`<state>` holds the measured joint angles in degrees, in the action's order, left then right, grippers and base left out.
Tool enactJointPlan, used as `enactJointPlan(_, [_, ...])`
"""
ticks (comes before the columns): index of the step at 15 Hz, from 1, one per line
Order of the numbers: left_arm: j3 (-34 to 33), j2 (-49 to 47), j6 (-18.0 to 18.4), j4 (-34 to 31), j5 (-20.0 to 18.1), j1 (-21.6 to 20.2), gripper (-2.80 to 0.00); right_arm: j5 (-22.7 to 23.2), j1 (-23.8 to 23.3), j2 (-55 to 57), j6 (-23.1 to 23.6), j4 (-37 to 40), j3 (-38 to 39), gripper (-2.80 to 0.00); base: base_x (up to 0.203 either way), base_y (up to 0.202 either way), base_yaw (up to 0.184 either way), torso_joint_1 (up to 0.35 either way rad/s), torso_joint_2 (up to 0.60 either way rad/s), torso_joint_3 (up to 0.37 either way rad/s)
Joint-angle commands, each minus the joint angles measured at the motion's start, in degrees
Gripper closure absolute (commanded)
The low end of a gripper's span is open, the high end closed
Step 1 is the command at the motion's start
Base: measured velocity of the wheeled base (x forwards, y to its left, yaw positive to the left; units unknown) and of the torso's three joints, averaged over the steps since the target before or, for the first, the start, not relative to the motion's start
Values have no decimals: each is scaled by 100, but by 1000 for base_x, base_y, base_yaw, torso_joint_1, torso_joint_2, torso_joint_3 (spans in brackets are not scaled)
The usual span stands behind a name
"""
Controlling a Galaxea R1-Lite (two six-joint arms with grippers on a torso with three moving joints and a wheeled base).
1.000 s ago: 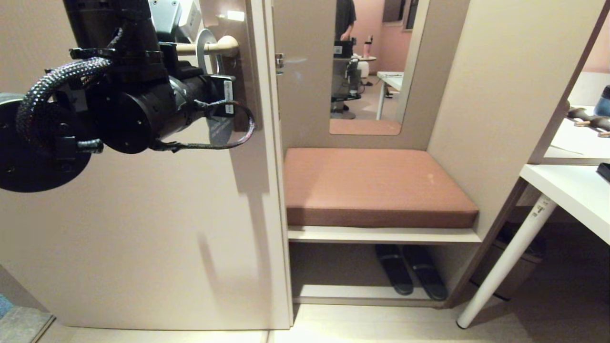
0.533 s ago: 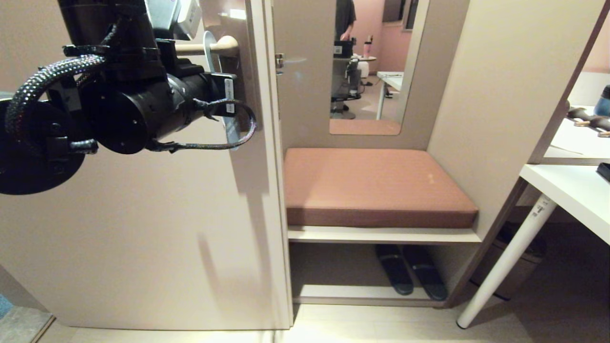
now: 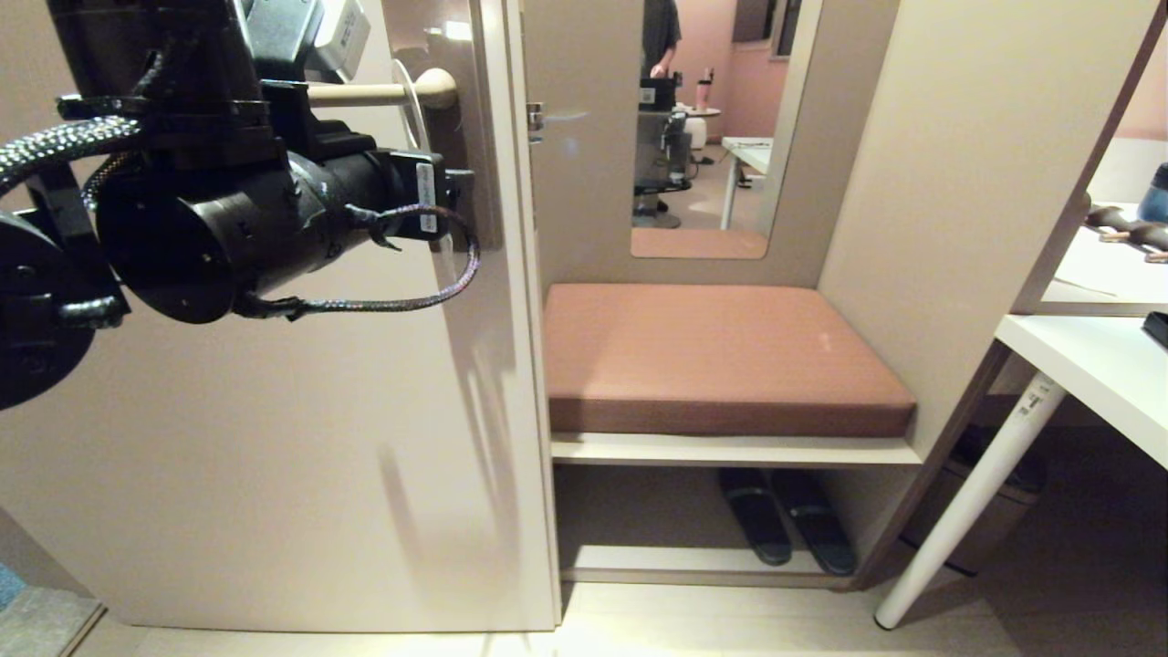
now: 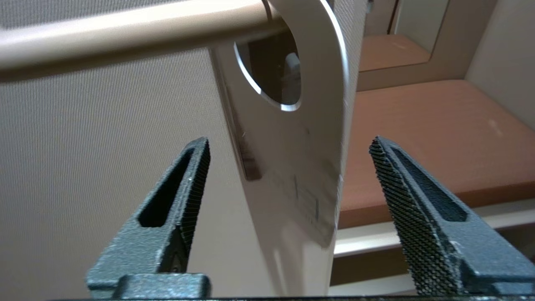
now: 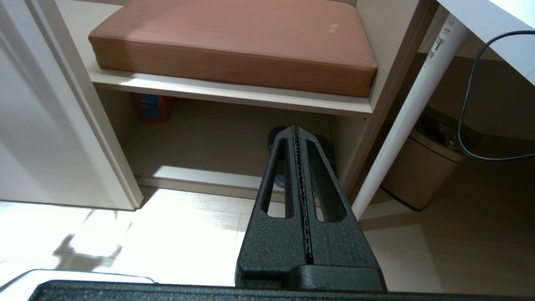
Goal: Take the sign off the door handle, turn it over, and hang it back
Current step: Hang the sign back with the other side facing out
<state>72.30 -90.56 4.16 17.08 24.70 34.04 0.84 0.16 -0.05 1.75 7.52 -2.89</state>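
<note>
The left gripper [image 4: 288, 179] stands wide open, gripping nothing; the thin, flat, pale oblong sign [image 4: 301, 167] hangs between its fingers, its round hole threaded on the slim cream-beige lever door handle [image 4: 133, 29] above them. The sign looks light, stiff and smooth, so probably slippery; its lower flat is the likeliest hold. The beige door [image 4: 83, 167] crowds one finger. The right gripper [image 5: 299, 167], closed and empty, hangs near a brown cushioned bench [image 5: 234, 42].

My left arm [image 3: 210, 219] fills the upper left, against the door [image 3: 274, 438]. The sign [image 3: 415, 100], seemingly edge-on, hangs on the handle [image 3: 383, 91] above my wrist.
</note>
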Motion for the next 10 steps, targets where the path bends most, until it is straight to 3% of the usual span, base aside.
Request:
enactJointPlan(1, [-280, 357, -8, 21, 6, 60, -280, 4, 2, 5, 1, 4, -1, 0, 0, 0, 0, 0, 0, 0])
enactJointPlan(10, [-1306, 1443, -11, 24, -61, 60, -280, 4, 2, 5, 1, 4, -1, 0, 0, 0, 0, 0, 0, 0])
